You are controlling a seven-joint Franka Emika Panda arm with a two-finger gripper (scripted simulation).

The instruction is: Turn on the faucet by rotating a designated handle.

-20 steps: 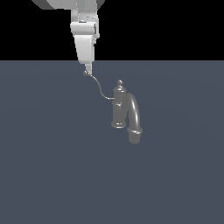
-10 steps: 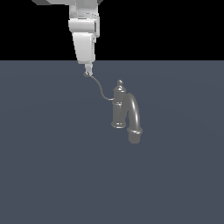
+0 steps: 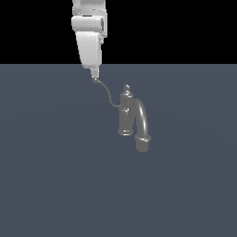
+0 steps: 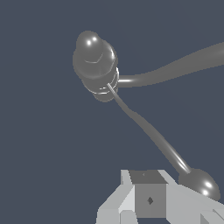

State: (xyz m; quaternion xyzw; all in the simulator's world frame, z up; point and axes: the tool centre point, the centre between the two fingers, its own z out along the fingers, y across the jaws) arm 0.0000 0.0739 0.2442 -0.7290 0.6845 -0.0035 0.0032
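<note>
Gripper and handle moved slightly since 0.5 s ago; fingers [image 3: 94,74] beside handle [image 3: 107,94] ball, grip state unclear.

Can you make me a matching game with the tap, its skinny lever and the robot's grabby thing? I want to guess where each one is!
Things:
1. faucet
2. handle
3. tool
4. spout

Places or states:
A. thin curved wire ending in a small ball
B. thick arch bending down on the exterior view's right
C. white, coming down from above, its tip right at the ball
D. grey upright post with a knob on top

Pairs: 1-D, 2-A, 3-C, 4-B
</note>
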